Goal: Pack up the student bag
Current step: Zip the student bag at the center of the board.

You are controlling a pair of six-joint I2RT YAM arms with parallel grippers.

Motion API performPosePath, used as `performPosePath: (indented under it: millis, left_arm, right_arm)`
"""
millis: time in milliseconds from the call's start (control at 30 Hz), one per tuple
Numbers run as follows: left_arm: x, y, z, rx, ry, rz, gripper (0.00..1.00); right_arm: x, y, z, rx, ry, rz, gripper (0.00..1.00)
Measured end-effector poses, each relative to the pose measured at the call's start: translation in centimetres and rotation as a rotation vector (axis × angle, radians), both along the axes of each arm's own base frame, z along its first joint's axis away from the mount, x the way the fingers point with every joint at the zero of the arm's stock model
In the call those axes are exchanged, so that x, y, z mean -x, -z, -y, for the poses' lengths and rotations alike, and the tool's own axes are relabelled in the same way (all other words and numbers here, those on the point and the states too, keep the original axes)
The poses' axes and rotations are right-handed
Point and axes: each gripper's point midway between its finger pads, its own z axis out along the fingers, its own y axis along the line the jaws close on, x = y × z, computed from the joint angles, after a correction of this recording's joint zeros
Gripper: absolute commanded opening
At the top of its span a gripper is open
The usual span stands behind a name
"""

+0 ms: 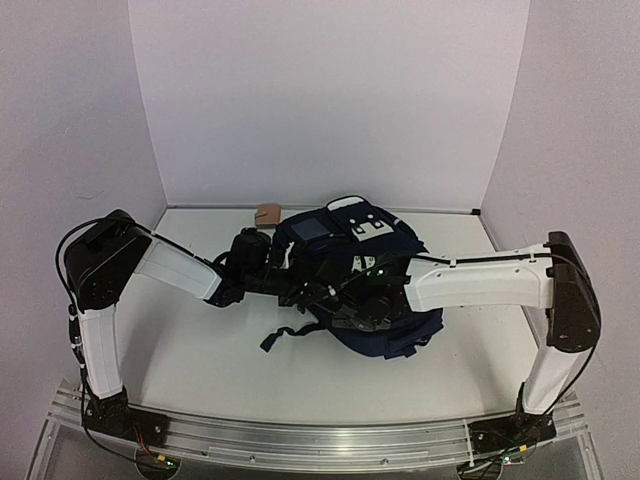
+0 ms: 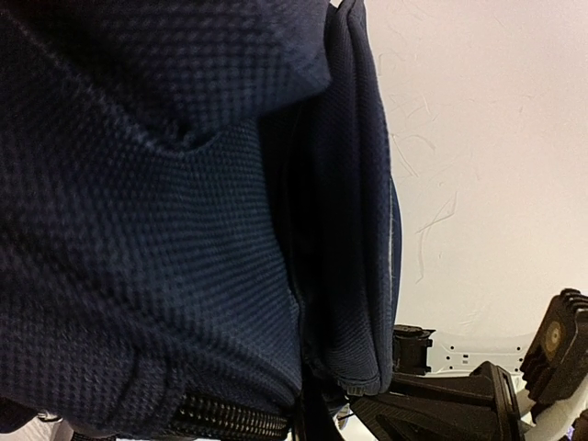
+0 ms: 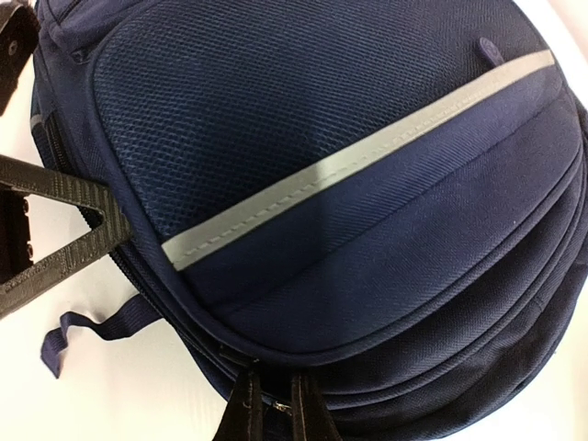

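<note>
The student bag [image 1: 385, 260], navy blue with white block marks, lies in the middle of the table. It fills the left wrist view [image 2: 138, 230], and a grey stripe [image 3: 358, 165] crosses its front in the right wrist view [image 3: 367, 276]. My left gripper [image 1: 300, 290] is at the bag's left edge, shut on its fabric beside a zipper [image 2: 230, 424]. Most of that gripper [image 2: 317, 418] is hidden by cloth in its own wrist view. My right gripper [image 1: 348, 305] is at the bag's near-left rim. Its fingers [image 3: 243, 413] are pinched on a small zipper pull [image 3: 276, 404].
A small tan object [image 1: 266, 213] lies at the back, just left of the bag's top. Dark straps [image 1: 285, 335] trail from the bag toward the near edge; one shows in the right wrist view [image 3: 83, 326]. White walls close the back and both sides.
</note>
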Motion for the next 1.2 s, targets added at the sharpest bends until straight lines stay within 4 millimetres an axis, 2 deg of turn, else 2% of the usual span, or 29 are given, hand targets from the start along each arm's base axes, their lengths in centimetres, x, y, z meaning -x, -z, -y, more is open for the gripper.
performPosePath:
  millis: [267, 500, 667, 800, 1067, 1133, 1200]
  left_arm:
    - [0.1, 0.2, -0.9, -0.005, 0.000, -0.014, 0.00]
    - [0.3, 0.0, -3.5, -0.021, -0.029, -0.028, 0.00]
    - [1.1, 0.1, -5.6, -0.037, -0.046, -0.027, 0.00]
    - [1.7, 0.1, -7.6, -0.054, -0.066, -0.023, 0.00]
    - [1.7, -0.7, -10.7, -0.090, -0.102, 0.005, 0.01]
    - [1.7, -1.0, -11.2, -0.101, -0.106, 0.018, 0.09]
    - [1.8, -1.2, -11.5, -0.116, -0.101, 0.038, 0.27]
  right_arm:
    - [0.7, 0.1, 0.6, -0.090, 0.020, -0.019, 0.00]
    - [1.7, -0.7, 1.6, -0.159, 0.035, -0.030, 0.00]
    - [1.8, -0.9, 1.8, -0.227, 0.041, -0.031, 0.00]
    - [1.2, -1.0, 1.6, -0.320, 0.032, -0.043, 0.00]
    - [-1.7, -1.8, 0.7, -0.547, -0.056, -0.042, 0.00]
    - [-2.3, -2.2, 0.4, -0.589, -0.097, -0.035, 0.00]
    - [-2.6, -2.7, 0.1, -0.612, -0.148, -0.025, 0.00]
